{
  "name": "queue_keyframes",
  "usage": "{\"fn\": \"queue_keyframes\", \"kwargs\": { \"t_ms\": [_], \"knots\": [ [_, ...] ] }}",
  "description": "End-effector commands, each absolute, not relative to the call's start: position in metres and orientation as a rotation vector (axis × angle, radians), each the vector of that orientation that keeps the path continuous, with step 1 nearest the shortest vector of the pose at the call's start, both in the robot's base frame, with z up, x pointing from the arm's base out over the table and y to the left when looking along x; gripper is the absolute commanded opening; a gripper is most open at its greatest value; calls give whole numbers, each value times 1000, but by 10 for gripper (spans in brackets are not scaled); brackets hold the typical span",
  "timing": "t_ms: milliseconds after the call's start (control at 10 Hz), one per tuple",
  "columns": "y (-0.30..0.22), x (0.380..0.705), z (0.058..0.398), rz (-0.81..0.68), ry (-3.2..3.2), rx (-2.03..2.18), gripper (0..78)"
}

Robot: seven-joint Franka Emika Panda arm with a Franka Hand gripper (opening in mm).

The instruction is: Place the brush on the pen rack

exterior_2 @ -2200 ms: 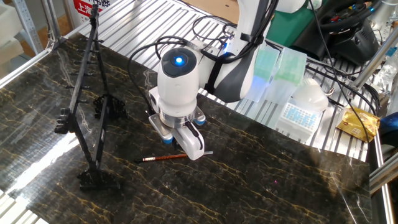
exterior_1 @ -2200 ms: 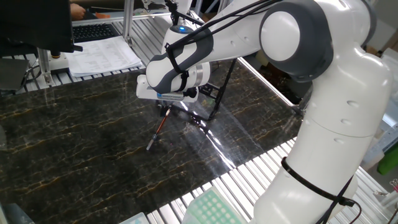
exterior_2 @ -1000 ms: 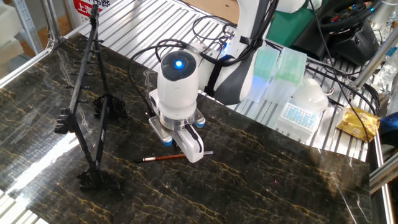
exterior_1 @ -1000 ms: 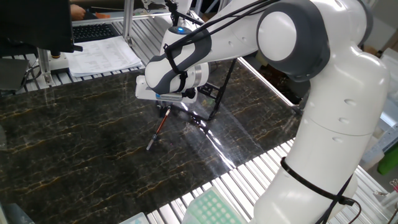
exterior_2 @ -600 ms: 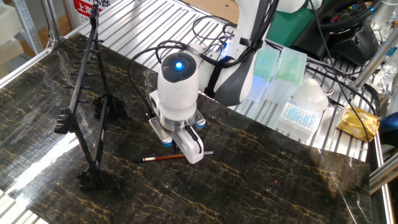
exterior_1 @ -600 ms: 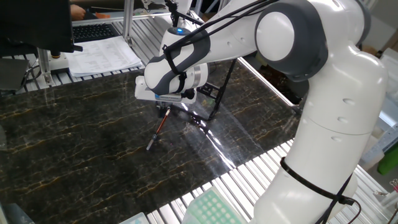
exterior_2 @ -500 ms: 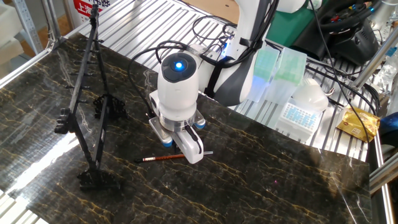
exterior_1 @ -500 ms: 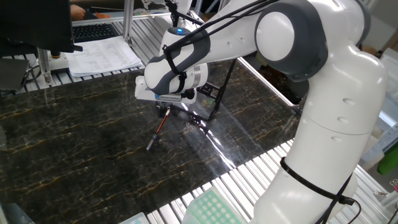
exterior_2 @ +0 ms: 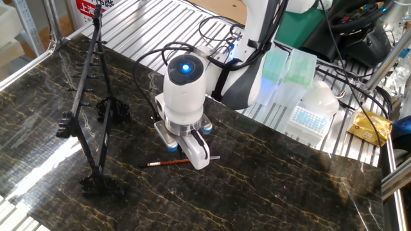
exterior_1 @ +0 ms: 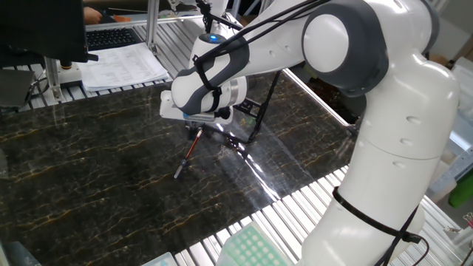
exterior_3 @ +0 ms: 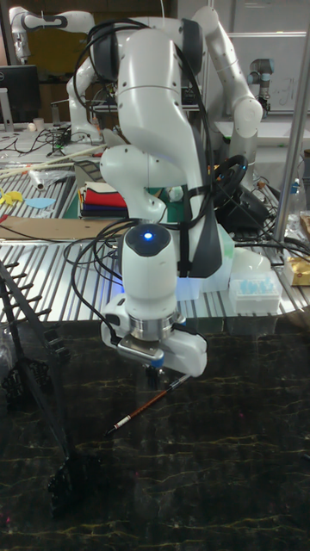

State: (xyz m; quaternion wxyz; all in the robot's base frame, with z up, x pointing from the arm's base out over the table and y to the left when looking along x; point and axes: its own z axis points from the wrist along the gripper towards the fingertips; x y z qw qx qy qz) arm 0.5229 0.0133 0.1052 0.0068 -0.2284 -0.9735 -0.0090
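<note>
The brush is a thin reddish-brown stick lying flat on the dark marble table. It also shows in both fixed views and the tall view. My gripper is down at the table over the brush, nearer its pale end, and the hand's white body covers that stretch of the shaft. The gap between the fingers is hidden in every view. The pen rack, a black thin-rod frame, stands upright to the left, apart from the brush, and also shows behind the hand.
Ribbed metal rails border the table. Green and clear boxes sit on the rails behind the arm. Papers and a keyboard lie beyond the far edge. The rack's foot rests near the front edge.
The hand has shifted only very slightly over the brush. The brush and the rack lie where they did.
</note>
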Motion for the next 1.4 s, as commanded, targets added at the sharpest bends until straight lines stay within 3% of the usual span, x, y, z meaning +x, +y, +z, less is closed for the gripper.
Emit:
{"fn": "queue_keyframes", "kwargs": {
  "t_ms": [100,1400],
  "knots": [
    [13,525,102,3,-3017,-877,0],
    [9,533,77,23,-2932,-1147,0]
  ]
}}
